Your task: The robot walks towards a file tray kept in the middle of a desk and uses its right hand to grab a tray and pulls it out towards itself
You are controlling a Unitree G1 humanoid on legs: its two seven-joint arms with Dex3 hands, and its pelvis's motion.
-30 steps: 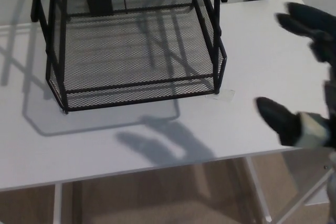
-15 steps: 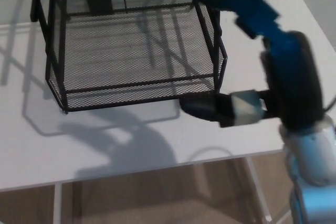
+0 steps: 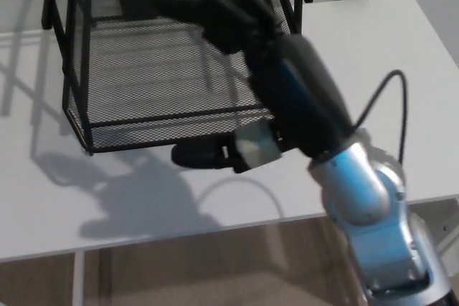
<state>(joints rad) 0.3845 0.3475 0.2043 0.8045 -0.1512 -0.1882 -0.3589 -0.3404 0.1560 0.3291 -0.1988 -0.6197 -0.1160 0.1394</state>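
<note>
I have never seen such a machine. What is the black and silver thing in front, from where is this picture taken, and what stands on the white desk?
The picture comes from a camera on a humanoid robot's head, looking down. The black and silver thing is the robot's own right arm, ending in a black right hand with a thumb and fingers. On the white desk stands a black wire-mesh file tray. The hand reaches over the lower tray's front edge, fingers above the mesh and thumb below the front. It is blurred, so I cannot tell whether it grips yet. The left hand is not visible.
</note>
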